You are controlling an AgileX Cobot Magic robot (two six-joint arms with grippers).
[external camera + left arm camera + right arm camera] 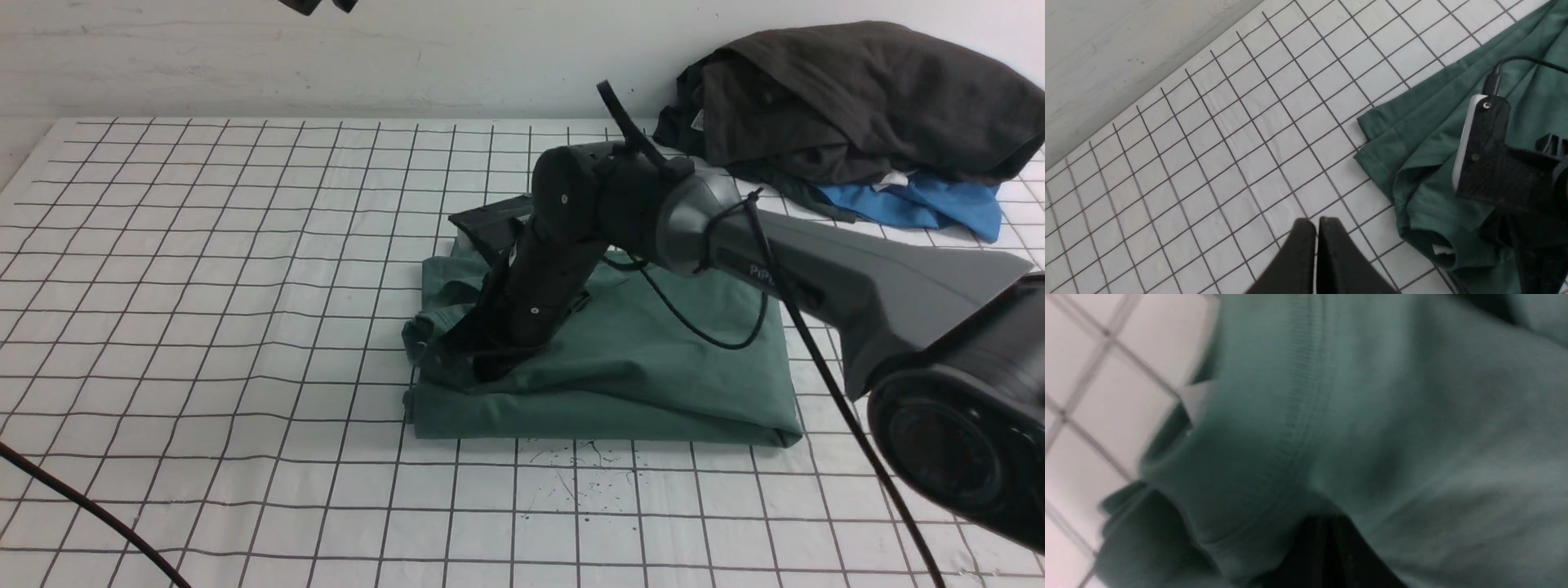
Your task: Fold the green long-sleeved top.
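Note:
The green long-sleeved top (pixel 653 359) lies folded into a thick rectangle in the middle of the gridded table. Its left edge is rumpled, with a ribbed hem and a small white label showing in the right wrist view (pixel 1412 416). My right gripper (pixel 469 367) points down into that left edge. In the right wrist view my right gripper (pixel 1327 522) has its jaws together with green cloth bunched over the tips. My left gripper (pixel 1316 222) is shut and empty, high above bare table to the left of the top (pixel 1412 134). It barely shows at the front view's upper edge.
A heap of dark grey-black garment (pixel 857 98) with a bright blue garment (pixel 922 208) under it lies at the back right by the wall. A black cable (pixel 82 506) crosses the near left corner. The white gridded table (pixel 204 286) stretches left of the top.

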